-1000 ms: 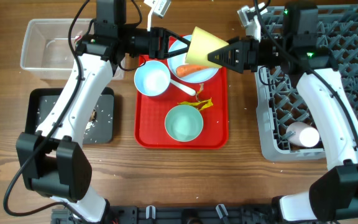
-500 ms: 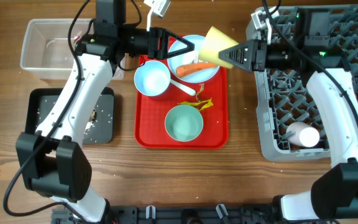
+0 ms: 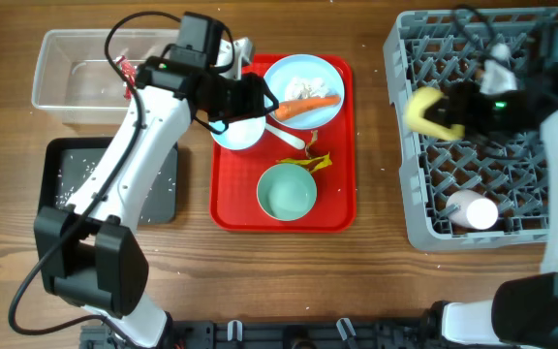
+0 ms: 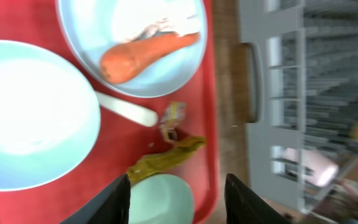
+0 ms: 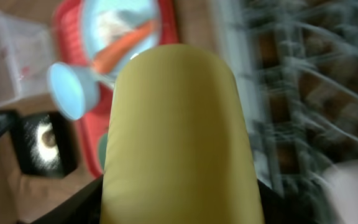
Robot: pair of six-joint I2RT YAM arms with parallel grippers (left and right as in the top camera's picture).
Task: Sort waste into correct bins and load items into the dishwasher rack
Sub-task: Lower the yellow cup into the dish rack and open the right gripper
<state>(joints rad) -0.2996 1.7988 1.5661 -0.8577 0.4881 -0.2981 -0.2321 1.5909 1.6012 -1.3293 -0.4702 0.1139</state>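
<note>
Right of the flat red tray (image 3: 335, 208), the right tool (image 3: 446, 114) grips the small yellow plastic cup (image 3: 421, 111) over the large grey lattice rack (image 3: 415, 218). The left tool (image 4: 179, 190) hangs above the tray, jaws parted, empty.

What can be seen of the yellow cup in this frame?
The yellow cup is plain, smooth and plastic-looking, with no markings visible. It is tipped on its side, gripped in the right hand, over the left part of the grey dishwasher rack. It does not touch the rack. The right wrist view is blurred and shows only its rounded yellow side.
</note>
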